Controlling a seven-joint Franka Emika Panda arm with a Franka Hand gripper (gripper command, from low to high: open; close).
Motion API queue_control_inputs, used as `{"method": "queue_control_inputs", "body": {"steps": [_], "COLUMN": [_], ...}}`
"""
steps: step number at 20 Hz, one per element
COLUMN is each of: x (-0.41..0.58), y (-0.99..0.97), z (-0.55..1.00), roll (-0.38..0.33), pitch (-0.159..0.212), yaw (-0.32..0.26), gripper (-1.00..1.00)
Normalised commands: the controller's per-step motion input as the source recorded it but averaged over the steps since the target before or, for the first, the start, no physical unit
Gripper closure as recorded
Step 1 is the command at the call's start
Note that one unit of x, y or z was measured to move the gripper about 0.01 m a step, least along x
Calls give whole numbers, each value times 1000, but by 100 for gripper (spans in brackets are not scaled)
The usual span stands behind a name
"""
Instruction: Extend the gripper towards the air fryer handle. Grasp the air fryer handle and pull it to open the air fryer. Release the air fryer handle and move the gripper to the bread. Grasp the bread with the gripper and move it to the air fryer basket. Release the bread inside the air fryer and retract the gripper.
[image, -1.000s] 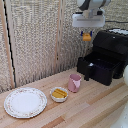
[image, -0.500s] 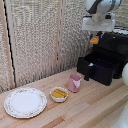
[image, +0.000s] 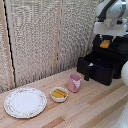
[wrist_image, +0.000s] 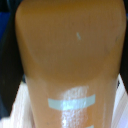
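Exterior view: gripper (image: 105, 42) clenched on bread (image: 105, 44), hanging above pulled-out air fryer basket (image: 103, 64), just in front of air fryer (image: 118, 47) body. Drawer open, front panel toward pink cup (image: 74, 82); handle visible. White bowl (image: 59, 94) with yellow piece and floral plate (image: 25, 102) close together, irrelevant

Wrist view: golden-brown bread (wrist_image: 70, 60) fills frame between fingers, pale table top at edges. Grip looks centred

Next: lower straight into basket cavity, clear of walls, part fingers only once low, then retract vertically
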Motion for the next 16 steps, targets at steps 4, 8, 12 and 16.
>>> {"method": "queue_control_inputs", "body": {"steps": [4, 8, 12, 16], "x": [345, 252, 202, 69], "y": [19, 60, 4, -72], "z": [-448, -290, -106, 24], "roll": [-6, -17, -12, -40], "pitch": [-36, -41, -25, -13], "yaw": [-6, -69, -51, -6], "gripper": [100, 100, -100, -100]}}
